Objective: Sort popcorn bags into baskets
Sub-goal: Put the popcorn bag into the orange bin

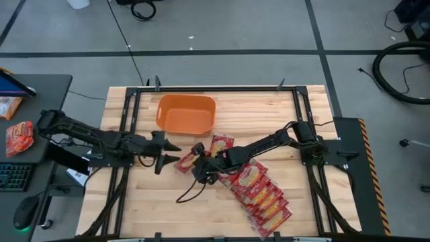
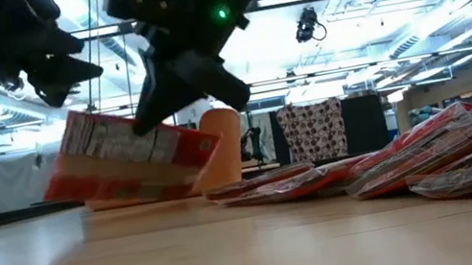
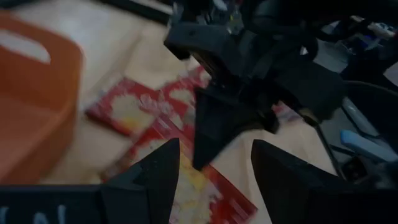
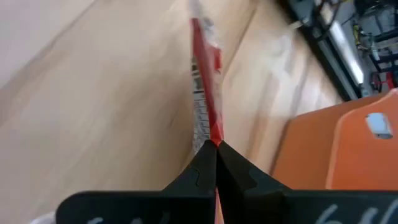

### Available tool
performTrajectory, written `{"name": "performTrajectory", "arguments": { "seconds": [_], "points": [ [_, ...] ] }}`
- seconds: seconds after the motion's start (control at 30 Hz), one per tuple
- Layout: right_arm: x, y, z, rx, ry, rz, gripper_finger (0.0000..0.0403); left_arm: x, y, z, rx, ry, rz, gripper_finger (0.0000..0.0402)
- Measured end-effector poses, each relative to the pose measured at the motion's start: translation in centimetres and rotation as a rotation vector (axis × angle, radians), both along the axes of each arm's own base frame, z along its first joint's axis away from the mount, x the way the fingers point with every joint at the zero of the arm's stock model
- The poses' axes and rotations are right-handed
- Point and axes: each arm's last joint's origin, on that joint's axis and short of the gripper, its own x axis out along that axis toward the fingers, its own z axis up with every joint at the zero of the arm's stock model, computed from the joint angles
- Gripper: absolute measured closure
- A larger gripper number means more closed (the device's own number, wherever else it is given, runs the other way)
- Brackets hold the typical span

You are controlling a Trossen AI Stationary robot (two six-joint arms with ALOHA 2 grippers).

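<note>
The left gripper (image 1: 169,152) hangs below the tub (image 1: 186,112), fingers half open, holding nothing. Just right of it, the right gripper (image 1: 195,158) pinches a bag (image 2: 129,158) by its edge, apparently lifted and tilted off the wood. Further right of the tub, more bags (image 1: 259,189) lie overlapping in a row.

Orange tub (image 3: 31,106) cut off by the left wrist view's edge, packets (image 3: 134,109) there blurred

This is a big lab room. 2 robot arms sit on a wooden table (image 1: 222,202), cables (image 1: 141,9) lie on the grey floor, and bright ceiling lights (image 2: 454,45) shine.
</note>
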Motion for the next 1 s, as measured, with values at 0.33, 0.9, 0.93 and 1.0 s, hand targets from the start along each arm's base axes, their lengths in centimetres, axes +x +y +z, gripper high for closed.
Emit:
{"name": "performTrajectory", "arguments": {
  "seconds": [0.33,0.9,0.93,1.0],
  "points": [
    [0.6,-0.3,2.8,-0.085,-0.012,-0.075,0.0398,-1.5,0.4,1.6,0.051,-0.109,-0.003,0.0198],
    [2.7,-4.2,7.6,-0.185,-0.270,-0.346,0.0398,-4.3,1.8,4.0,0.240,-0.286,0.199,0.0198],
    [2.8,-4.6,7.7,-0.185,-0.287,-0.360,0.0398,-4.5,1.9,4.2,0.248,-0.296,0.210,0.0198],
    [3.0,-5.4,8.0,-0.189,-0.315,-0.392,0.0398,-4.8,2.0,4.4,0.254,-0.313,0.233,0.0198]
  ]
}}
